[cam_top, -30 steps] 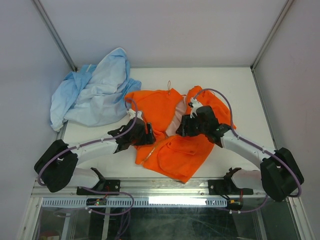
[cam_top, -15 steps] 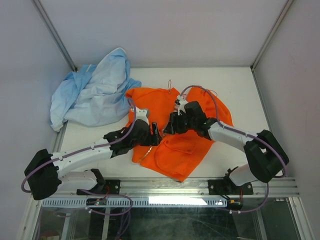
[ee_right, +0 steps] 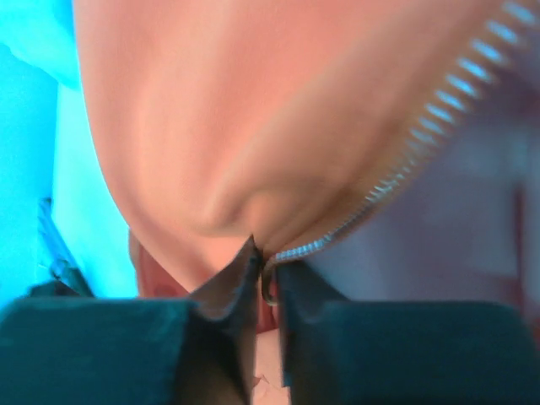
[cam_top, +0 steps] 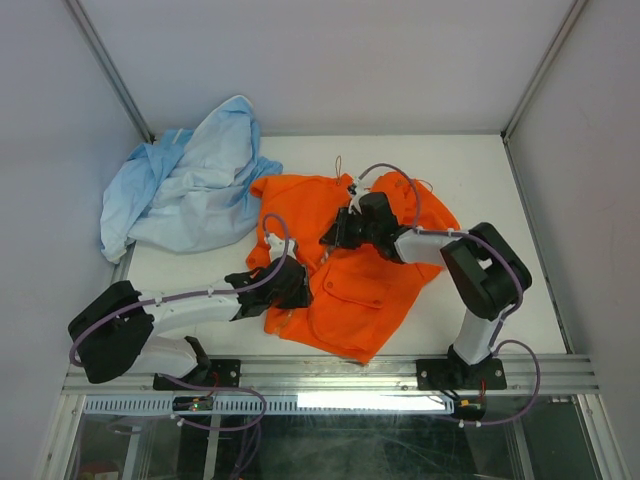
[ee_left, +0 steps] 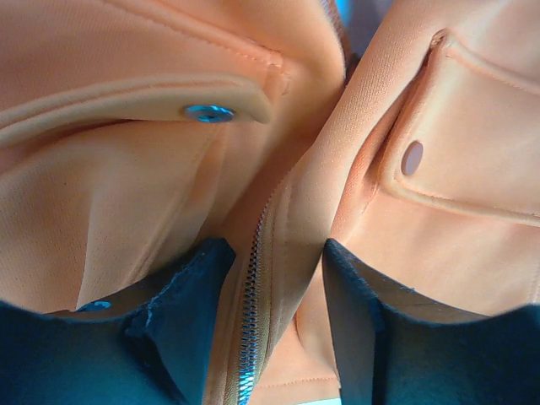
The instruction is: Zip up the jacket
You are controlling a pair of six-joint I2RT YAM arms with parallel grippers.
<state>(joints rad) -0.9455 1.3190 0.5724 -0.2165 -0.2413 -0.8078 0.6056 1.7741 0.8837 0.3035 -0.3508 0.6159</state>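
Straddling a raised fold of the one orange jacket (cam_top: 375,305), the left gripper (ee_left: 277,253) has its two fingers (ee_left: 181,329) standing apart, one on each side of the zipper (ee_left: 251,325). A line of zipper teeth runs down the gap between them. Whether the pads actually press the fold cannot be told.

Beyond the left fingertip, two folds of fabric away, sits one shiny blue-tinted snap (ee_left: 209,112). Beyond the right fingertip a second, dull snap (ee_left: 413,157) sits on the flap of one patch pocket (ee_left: 472,143). That makes two clear snaps; a third bluish glint at the left finger's outer edge is too small to name.

The right gripper (ee_right: 268,274) has its two fingertips (ee_right: 240,278) drawn almost together, pinching the zipper where a small metal piece shows in the narrow slot between them. From there the teeth climb away to the upper right, and orange fabric bulges just past the tips.

From above, both grippers rest on the jacket, which lies spread on the table (cam_top: 480,170), the right one farther from the bases than the left. One light blue garment (cam_top: 190,190) lies crumpled well off to the left gripper's outer side.
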